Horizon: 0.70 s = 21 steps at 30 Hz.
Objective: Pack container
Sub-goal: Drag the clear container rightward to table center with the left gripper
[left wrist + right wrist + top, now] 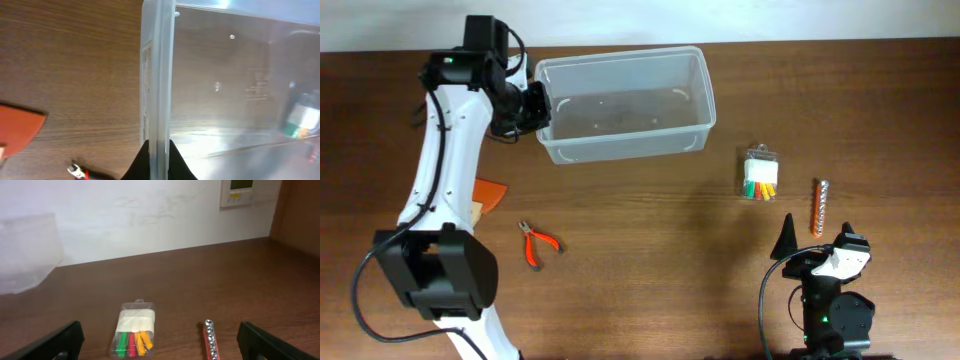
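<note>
Plainly, we are finding the left gripper (532, 105) at the left short end of the container (620, 150). In the left wrist view a black finger is pressing on each side of the clear wall, so we are reading the jaws as clamped on that wall. The right gripper (815, 240) is held well up at the near right of the counter (650, 250), its jaws spread wide on nothing.

The tub is standing upright at the far side of the counter and is looking empty. We are therefore judging that the packing proper is not yet begun and that the left arm is steadying or positioning the tub.

The clear packet of coloured pieces (761, 175) and the strip of metal bits (820, 205) are lying just ahead of the right gripper, well apart from the tub. The next move is probably calling for that arm to reach forward and close on one of them. The red-handled pliers (538, 243) and an orange piece (488, 195) are lying on the left.

As for writing, we are making out moulded marks on the tub wall, a white band on the packet and a wall panel (242, 190), none of them legible.
</note>
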### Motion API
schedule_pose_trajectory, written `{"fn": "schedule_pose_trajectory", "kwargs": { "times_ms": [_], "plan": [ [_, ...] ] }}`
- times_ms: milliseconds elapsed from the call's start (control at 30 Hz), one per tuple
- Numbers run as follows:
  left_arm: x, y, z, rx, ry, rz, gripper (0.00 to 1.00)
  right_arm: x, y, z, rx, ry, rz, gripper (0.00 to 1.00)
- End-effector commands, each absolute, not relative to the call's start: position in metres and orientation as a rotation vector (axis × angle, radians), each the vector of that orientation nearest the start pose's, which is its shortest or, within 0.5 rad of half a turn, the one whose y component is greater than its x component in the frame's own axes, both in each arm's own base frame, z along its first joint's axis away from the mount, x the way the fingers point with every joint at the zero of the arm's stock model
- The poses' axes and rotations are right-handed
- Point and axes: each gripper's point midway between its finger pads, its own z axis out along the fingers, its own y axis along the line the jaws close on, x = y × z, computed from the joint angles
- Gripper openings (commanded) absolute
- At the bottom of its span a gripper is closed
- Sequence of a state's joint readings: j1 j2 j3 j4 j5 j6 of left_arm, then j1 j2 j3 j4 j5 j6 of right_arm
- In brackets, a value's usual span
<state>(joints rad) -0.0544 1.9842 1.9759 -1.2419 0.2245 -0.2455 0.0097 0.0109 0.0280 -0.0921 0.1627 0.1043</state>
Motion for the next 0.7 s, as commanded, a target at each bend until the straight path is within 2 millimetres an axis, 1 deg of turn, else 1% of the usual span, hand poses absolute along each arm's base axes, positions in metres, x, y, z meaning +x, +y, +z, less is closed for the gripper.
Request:
{"fn": "schedule_pose_trajectory", "kwargs": {
  "times_ms": [0, 100, 167, 267, 367, 500, 533, 667],
  "plan": [
    [0.446, -0.062, 0.208, -0.164, 2.760, -0.297, 0.02, 0.243, -0.026, 0.159, 0.201, 1.636, -0.051, 0.99],
    [0.447, -0.058, 0.205, -0.159, 2.763, -0.221, 0.02, 0.243, -0.026, 0.159, 0.201, 1.636, -0.051, 0.99],
    [0.447, -0.060, 0.203, -0.125, 2.767, -0.208, 0.02, 0.243, -0.026, 0.159, 0.201, 1.636, -0.051, 0.99],
    [0.451, -0.061, 0.198, -0.124, 2.770, -0.208, 0.02, 0.243, -0.026, 0.159, 0.201, 1.636, -0.051, 0.99],
    [0.456, -0.064, 0.191, -0.066, 2.772, -0.200, 0.02, 0.243, -0.026, 0.159, 0.201, 1.636, -0.051, 0.99],
    [0.458, -0.070, 0.171, -0.002, 2.808, -0.221, 0.02, 0.243, -0.026, 0.159, 0.201, 1.636, -0.051, 0.99],
    [0.458, -0.074, 0.162, 0.021, 2.825, -0.243, 0.02, 0.243, -0.026, 0.159, 0.201, 1.636, -0.051, 0.99],
    [0.458, -0.077, 0.137, 0.026, 2.855, -0.245, 0.02, 0.243, -0.026, 0.159, 0.201, 1.636, -0.051, 0.99]
  ]
}}
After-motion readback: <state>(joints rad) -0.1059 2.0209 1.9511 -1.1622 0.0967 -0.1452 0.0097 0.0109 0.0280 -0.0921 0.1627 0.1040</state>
